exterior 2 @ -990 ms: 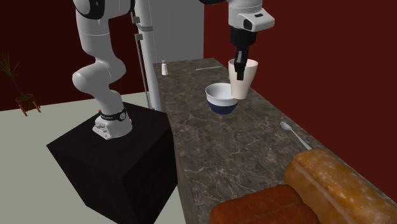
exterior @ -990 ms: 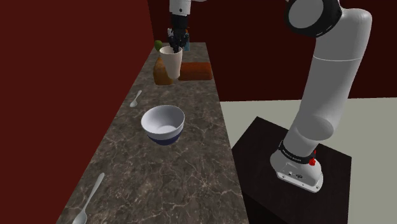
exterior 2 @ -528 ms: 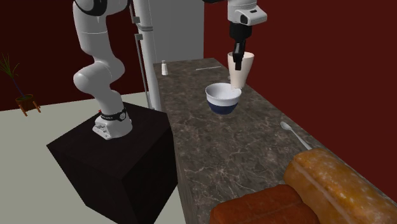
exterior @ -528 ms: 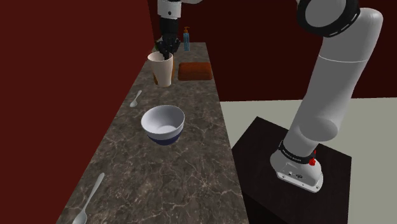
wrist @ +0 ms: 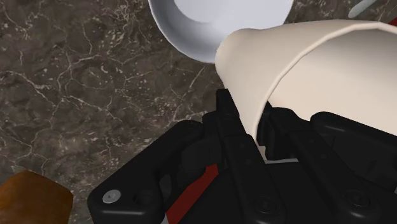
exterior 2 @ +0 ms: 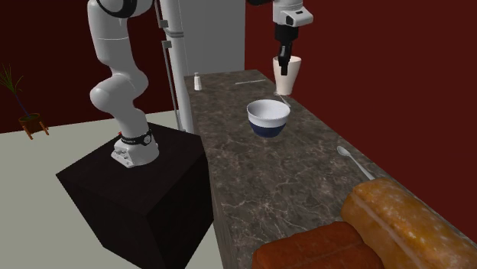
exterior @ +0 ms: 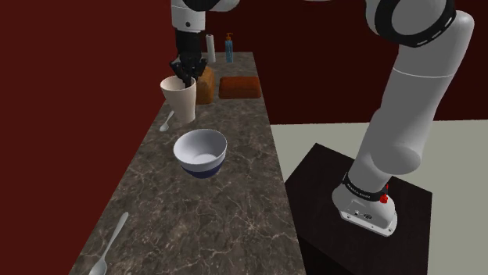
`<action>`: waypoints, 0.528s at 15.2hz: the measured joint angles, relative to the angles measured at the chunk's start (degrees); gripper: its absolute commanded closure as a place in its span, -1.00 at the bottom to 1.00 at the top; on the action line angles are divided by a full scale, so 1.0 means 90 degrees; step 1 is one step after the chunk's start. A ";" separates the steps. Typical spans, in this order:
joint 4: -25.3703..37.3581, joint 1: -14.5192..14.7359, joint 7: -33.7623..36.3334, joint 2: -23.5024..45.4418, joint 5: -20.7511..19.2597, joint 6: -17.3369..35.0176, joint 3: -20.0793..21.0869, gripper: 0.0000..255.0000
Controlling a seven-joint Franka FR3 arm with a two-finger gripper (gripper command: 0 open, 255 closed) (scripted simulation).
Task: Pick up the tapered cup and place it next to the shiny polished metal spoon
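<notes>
A cream tapered cup (exterior: pixel 181 100) hangs upright from my gripper (exterior: pixel 185 72), which is shut on its rim, one finger inside and one outside. The second exterior view has the cup (exterior 2: pixel 287 76) under the gripper (exterior 2: pixel 284 66), beyond the bowl. In the wrist view the black fingers (wrist: pixel 230 124) clasp the cup wall (wrist: pixel 318 70) of the gripper (wrist: pixel 257 124). A small metal spoon (exterior: pixel 166 122) lies on the counter near the bread loaf. A second, longer spoon (exterior: pixel 109 246) lies at the counter's near end.
A white bowl with a blue base (exterior: pixel 201 152) stands mid-counter, close to the cup. A bread loaf (exterior: pixel 206 87) and a red-brown block (exterior: pixel 239 86) sit behind. A blue bottle (exterior: pixel 228 48) and a white cylinder (exterior: pixel 209 48) stand at the far end. A dark red wall borders the marble counter (exterior: pixel 235 226).
My gripper has carried the cup towards the shoulder view's left and nearer the camera, away from the bread loaf, to beside the bowl. The grip stayed shut.
</notes>
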 measured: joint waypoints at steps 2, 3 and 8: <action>0.0013 0.0162 0.0292 -0.0001 -0.0040 0.0022 0.0122 1.00; 0.0052 0.0234 0.0422 0.0022 -0.0065 0.0024 0.0176 1.00; 0.0481 0.0675 0.1183 0.0382 -0.0263 0.0031 0.0473 1.00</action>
